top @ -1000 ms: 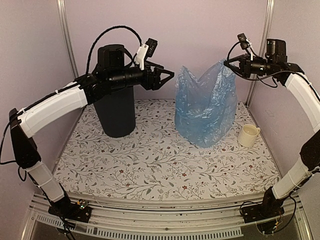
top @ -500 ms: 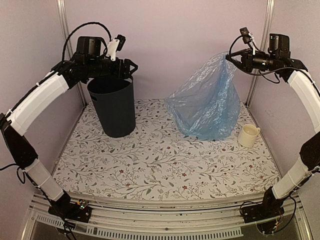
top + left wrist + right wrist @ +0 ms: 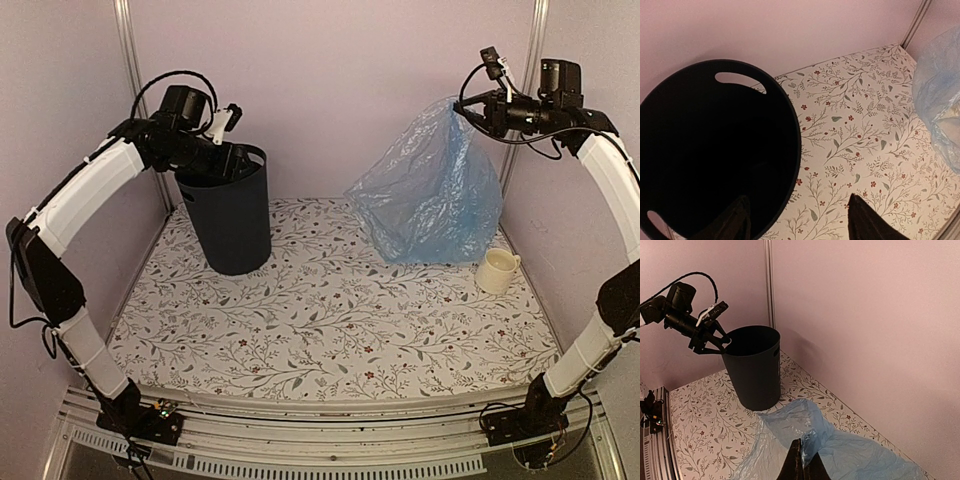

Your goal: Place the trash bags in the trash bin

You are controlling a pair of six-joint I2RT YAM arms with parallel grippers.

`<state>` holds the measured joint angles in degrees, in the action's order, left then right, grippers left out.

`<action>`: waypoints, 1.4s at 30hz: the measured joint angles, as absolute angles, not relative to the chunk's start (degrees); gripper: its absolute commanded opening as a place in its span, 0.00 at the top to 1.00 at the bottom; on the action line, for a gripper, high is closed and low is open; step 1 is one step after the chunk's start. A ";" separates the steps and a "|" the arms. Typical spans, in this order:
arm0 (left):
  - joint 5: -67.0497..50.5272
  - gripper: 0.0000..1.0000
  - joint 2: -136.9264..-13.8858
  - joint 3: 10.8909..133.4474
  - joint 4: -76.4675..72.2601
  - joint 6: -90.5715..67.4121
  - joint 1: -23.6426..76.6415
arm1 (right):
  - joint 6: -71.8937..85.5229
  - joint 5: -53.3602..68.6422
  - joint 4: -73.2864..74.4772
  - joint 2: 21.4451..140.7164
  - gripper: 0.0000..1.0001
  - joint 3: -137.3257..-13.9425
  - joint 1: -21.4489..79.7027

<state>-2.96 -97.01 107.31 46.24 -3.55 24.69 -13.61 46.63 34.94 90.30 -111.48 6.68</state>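
Observation:
The dark navy trash bin (image 3: 232, 218) stands at the back left, leaning slightly; it also shows in the left wrist view (image 3: 715, 150) and the right wrist view (image 3: 754, 371). My left gripper (image 3: 232, 160) is open at the bin's rim (image 3: 799, 226), one finger inside the bin and one outside. The light-blue trash bag (image 3: 430, 195) hangs at the back right, its bottom resting on the table. My right gripper (image 3: 462, 108) is shut on the bag's top edge (image 3: 802, 462) and holds it high. The bag (image 3: 850, 455) spreads out below it.
A small cream mug (image 3: 497, 270) stands on the table just right of the bag. The floral table cover (image 3: 320, 330) runs to pink walls at the back and sides, with metal posts (image 3: 130, 60) in the back corners.
My left gripper has drawn back from near the bag to the bin's rim and now straddles it. My right gripper has carried the bag's top a little up; the bag has spread.

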 measured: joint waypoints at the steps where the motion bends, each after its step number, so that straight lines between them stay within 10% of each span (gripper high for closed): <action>1: -3.20 0.33 -97.17 107.31 46.54 -3.55 24.25 | -14.02 46.44 35.27 90.35 0.98 -111.48 6.68; 42: -8.69 0.77 -101.62 107.11 47.64 -3.16 22.55 | -19.62 41.91 39.83 90.17 0.98 -113.60 6.68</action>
